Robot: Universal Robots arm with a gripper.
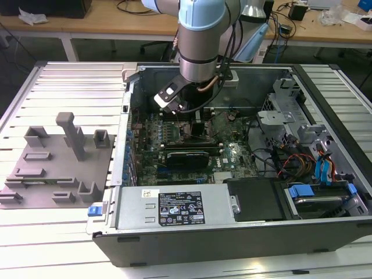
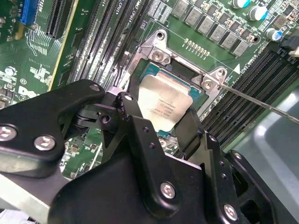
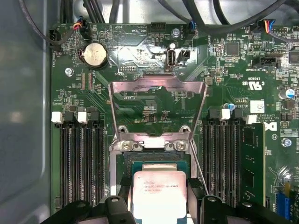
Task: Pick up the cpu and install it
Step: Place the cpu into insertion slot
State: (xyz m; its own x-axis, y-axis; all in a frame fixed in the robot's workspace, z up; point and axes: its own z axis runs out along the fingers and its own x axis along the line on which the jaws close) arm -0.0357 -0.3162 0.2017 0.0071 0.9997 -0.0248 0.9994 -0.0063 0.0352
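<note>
The gripper [image 2: 161, 112] is hanging inside the case [image 1: 232, 241], its fingers [image 2: 127, 109] clamping the cpu [image 2: 166, 95] by two sides, right over the open socket [image 2: 159, 56] on the board [image 2: 28, 51].

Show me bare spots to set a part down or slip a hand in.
Free: table slats on the far and near sides of the grey tray, and the slats at the exterior view's right of the case. Crowded: the board around the cpu under the gripper, and the cables.
</note>
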